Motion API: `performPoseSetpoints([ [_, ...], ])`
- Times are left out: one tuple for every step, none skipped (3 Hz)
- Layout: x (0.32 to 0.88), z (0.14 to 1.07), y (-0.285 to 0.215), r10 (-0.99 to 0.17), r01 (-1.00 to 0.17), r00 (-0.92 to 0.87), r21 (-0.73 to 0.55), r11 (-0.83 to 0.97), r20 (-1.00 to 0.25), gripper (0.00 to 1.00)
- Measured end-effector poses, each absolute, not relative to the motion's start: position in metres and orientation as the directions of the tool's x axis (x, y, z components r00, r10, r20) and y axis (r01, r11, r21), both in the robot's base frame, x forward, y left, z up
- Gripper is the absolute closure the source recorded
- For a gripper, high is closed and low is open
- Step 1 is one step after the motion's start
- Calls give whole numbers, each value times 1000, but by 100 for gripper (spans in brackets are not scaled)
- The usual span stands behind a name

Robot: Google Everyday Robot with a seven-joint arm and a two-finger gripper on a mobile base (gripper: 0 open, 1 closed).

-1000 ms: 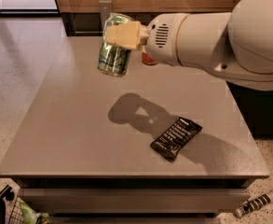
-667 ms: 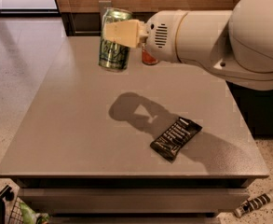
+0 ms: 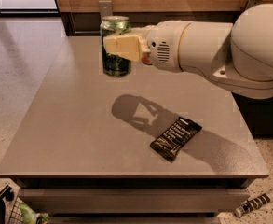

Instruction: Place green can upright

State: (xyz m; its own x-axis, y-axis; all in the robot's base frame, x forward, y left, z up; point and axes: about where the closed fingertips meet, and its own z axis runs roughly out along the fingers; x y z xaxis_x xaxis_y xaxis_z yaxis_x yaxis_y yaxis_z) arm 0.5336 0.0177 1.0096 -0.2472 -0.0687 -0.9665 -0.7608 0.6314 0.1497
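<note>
**Can upright in the hand, not yet set down**

Near the front of the table, to the right, a dark packet lies flat and has no part in the job. Behind it falls a shadow, apart from the things that throw it. Farther back, the hand is closed around the middle of the green can, which is vertical with its silver top upward. Because the shadow is separate from it, the can seems to hang above the far part of the table. The upright pose looks reached; lowering and letting go are left.

Gripper, can above table; packet seemingly clear
</note>
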Motion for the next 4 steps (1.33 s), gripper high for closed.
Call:
performPoseSetpoints([
  [525, 989, 20, -113, -802, -172, 72, 592, -979, 100],
  [515, 960, 27, -157, -836, -85, -15, 548, -984, 100],
  [511, 932, 37, -191, -864, -14, -84, 496, -982, 100],
  [507, 906, 44, -207, -880, 19, -115, 461, -978, 100],
])
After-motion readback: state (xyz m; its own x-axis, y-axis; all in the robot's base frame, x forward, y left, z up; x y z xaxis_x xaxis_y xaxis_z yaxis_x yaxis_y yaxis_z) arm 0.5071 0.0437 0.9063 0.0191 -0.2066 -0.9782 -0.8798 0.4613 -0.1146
